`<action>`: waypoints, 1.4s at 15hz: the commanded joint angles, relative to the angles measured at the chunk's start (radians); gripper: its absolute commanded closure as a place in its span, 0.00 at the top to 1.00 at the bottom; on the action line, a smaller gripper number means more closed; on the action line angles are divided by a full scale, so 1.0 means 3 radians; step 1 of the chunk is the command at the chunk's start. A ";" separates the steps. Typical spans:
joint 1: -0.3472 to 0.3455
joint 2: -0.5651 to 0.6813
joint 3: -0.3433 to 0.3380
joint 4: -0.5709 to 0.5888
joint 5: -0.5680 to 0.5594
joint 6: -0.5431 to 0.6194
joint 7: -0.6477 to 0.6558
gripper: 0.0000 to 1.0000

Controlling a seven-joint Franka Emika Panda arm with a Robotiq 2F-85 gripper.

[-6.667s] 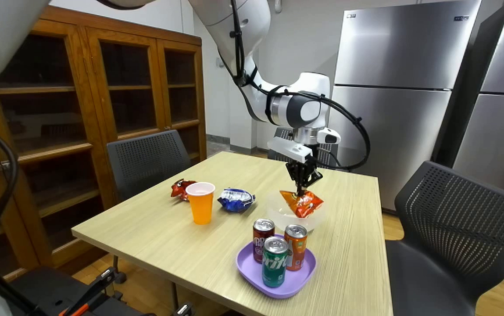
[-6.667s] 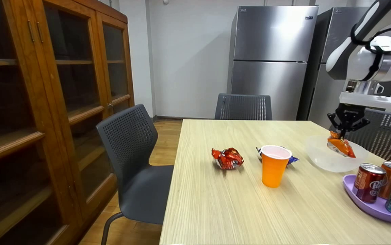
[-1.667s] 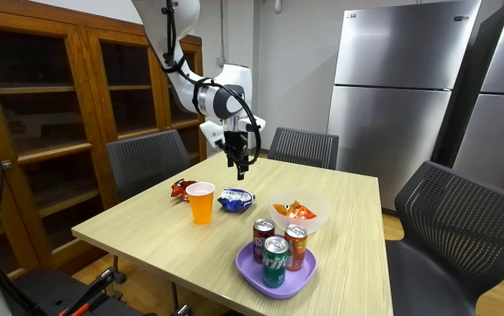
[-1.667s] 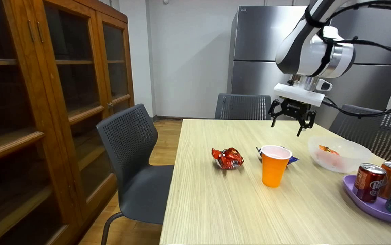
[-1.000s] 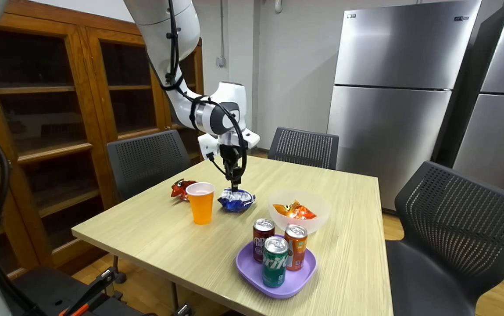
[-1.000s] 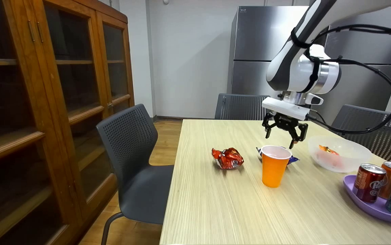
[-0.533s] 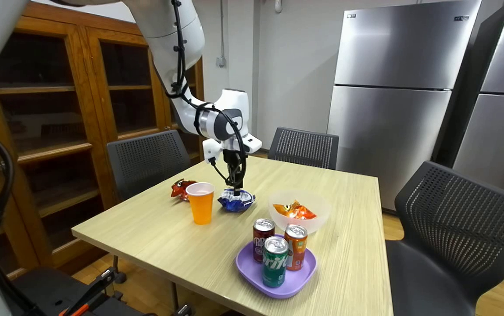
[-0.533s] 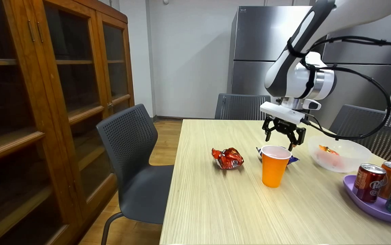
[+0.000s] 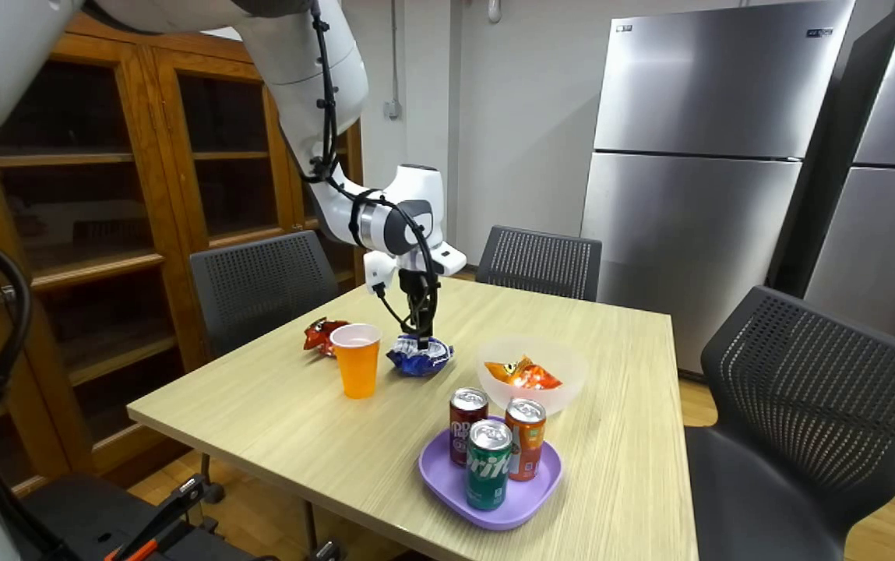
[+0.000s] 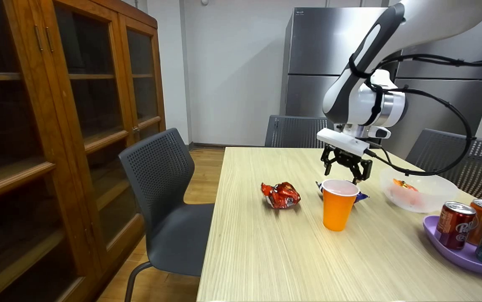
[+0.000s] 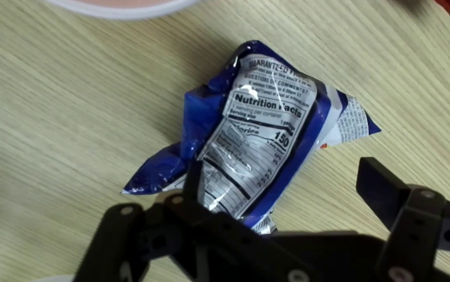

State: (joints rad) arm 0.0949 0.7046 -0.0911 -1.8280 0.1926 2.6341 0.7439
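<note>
Blue and shiny, the packet [image 11: 256, 129] lies on the table [image 11: 52, 98], near the orange cup [image 9: 357, 370]. The claw [image 11: 281, 176] above it stands wide and holds nothing; whether one fingertip [image 11: 192, 180] touches the packet, it cannot be told. The step in hand seems to be lining up for a grasp. The next move would call for centring the claw over the packet and squeezing gently.

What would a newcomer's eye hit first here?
Likely the blue snack bag, whose Nutrition Facts panel sits mid-frame in the wrist view, with the open gripper close over it. Then the bright orange cup, standing near the bag on the table. In an exterior view, the purple tray bearing three cans in the foreground also pulls the eye.
</note>
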 commanded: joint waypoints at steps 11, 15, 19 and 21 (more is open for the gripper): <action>0.0066 0.0229 -0.0028 0.0332 0.0035 -0.0073 0.0088 0.49; 0.0061 0.0223 -0.0023 0.0334 0.0042 -0.0066 0.0082 0.18; 0.0071 0.0177 -0.0030 0.0305 0.0033 -0.0067 0.0080 0.00; 0.0082 0.0157 -0.0040 0.0288 0.0018 -0.0073 0.0079 0.00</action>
State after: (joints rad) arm 0.1033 0.7634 -0.0911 -1.7492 0.1926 2.6333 0.7462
